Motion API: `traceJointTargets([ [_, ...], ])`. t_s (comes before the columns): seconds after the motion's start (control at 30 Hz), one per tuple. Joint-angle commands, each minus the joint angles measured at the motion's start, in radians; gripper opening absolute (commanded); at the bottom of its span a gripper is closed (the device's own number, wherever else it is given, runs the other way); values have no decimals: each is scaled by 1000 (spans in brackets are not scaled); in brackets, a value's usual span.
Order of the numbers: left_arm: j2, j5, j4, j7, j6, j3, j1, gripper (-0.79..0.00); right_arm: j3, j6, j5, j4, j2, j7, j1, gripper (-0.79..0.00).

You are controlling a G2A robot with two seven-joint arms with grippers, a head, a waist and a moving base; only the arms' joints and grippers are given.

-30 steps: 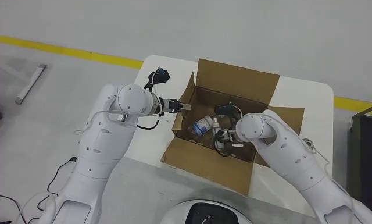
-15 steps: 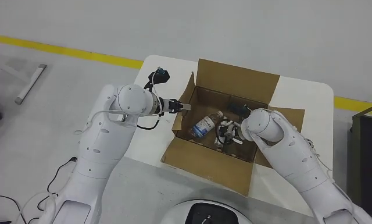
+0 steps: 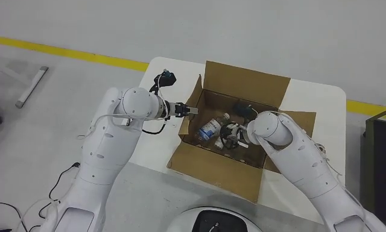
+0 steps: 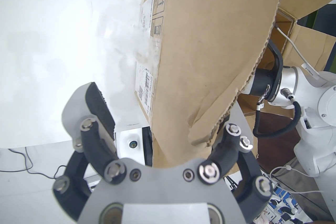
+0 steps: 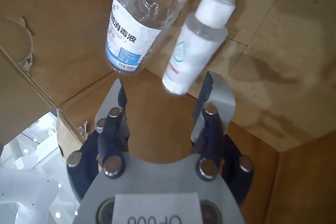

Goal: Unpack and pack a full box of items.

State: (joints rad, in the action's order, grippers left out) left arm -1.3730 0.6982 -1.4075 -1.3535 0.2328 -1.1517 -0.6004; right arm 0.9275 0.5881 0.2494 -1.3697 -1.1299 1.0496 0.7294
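1. The left gripper stands wide open astride the left flap of the box. A careless squeeze could rip that torn cardboard.
2. The clear bottle lies on the box floor near its left wall (round, so a nudge would roll it).
3. The right gripper, spread and empty, sits just short of the spray bottle. A shallow pinch might squirt it away.

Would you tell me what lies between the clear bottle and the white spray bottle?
Only the bare floor of the box separates the clear bottle and the white spray bottle, as the right wrist view shows.
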Motion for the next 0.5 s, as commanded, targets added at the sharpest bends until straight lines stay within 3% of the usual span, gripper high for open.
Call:
traceJointTargets([
  [0.0, 0, 0, 0, 0, 0, 0, 0, 0, 14, -2, -1, -21, 4, -1, 6, 0],
  [0.13, 0, 0, 0, 0, 0, 0, 0, 0, 43, -22, 19, -96, 17, 14, 23, 0],
  [0.33, 0, 0, 0, 0, 0, 0, 0, 0, 179, -46, 108, -334, 65, 80, 96, 0],
  [0.37, 0, 0, 0, 0, 0, 0, 0, 0, 213, -44, 129, -379, 76, 101, 119, -92],
  [0.4, 0, 0, 0, 0, 0, 0, 0, 0, 256, -42, 151, -426, 88, 116, 140, -292],
  [0.47, 0, 0, 0, 0, 0, 0, 0, 0, 347, -39, 173, -515, 107, 144, 193, -511],
])
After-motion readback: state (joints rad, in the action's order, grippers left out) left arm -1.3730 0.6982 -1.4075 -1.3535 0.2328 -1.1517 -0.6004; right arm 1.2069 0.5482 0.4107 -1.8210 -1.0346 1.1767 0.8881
